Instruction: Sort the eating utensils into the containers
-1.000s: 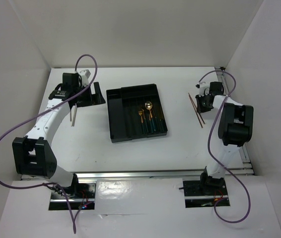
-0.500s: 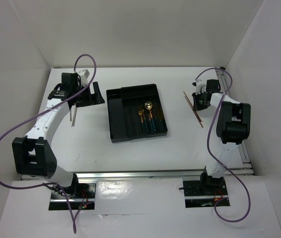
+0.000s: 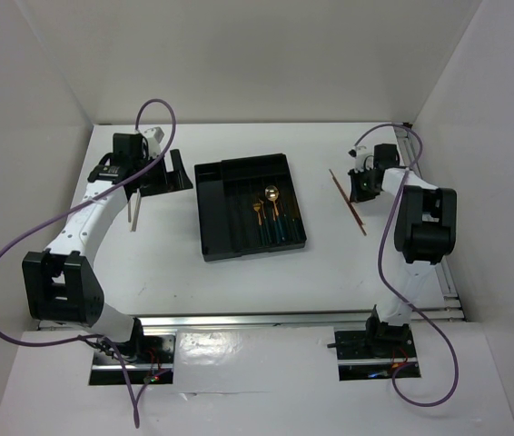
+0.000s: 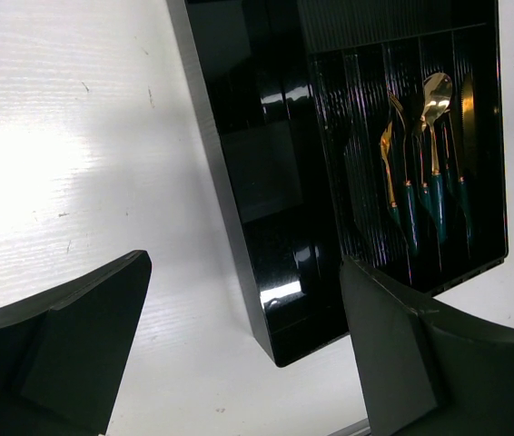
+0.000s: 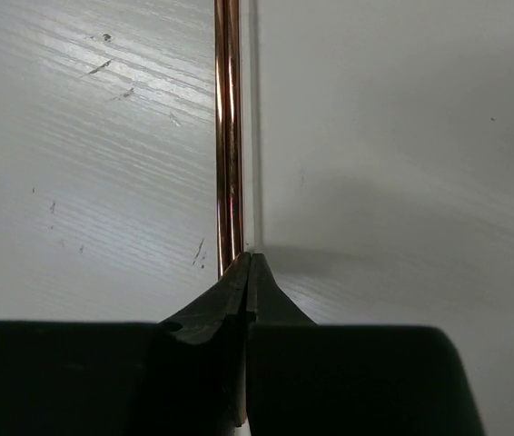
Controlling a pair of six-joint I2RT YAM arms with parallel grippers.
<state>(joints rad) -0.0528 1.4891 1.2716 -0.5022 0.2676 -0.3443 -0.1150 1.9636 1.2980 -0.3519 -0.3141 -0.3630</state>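
Note:
The black cutlery tray [image 3: 212, 213] lies mid-table, and several gold-headed, green-handled utensils [image 3: 271, 218] rest in its right compartments. In the left wrist view the gold spoon [image 4: 436, 91] and a fork [image 4: 387, 150] lie there side by side. My left gripper [image 3: 168, 174] hovers open left of the tray [image 4: 230, 227], with nothing between its fingers [image 4: 93, 318]. Two thin pale chopsticks lie on the table near that arm. My right gripper [image 3: 359, 186] is shut and empty beside the copper chopsticks [image 3: 346, 202] right of the tray. They run straight out from its tips [image 5: 250, 257] as the copper chopsticks [image 5: 229, 136].
White walls close in the table on three sides. A metal rail [image 3: 284, 318] runs along the near edge and another rail [image 3: 448, 286] along the right edge. Purple cables loop above both arms.
The right gripper has closed, empty, beside the copper chopsticks, and their far end has swung left toward the tray. The left arm has not moved.

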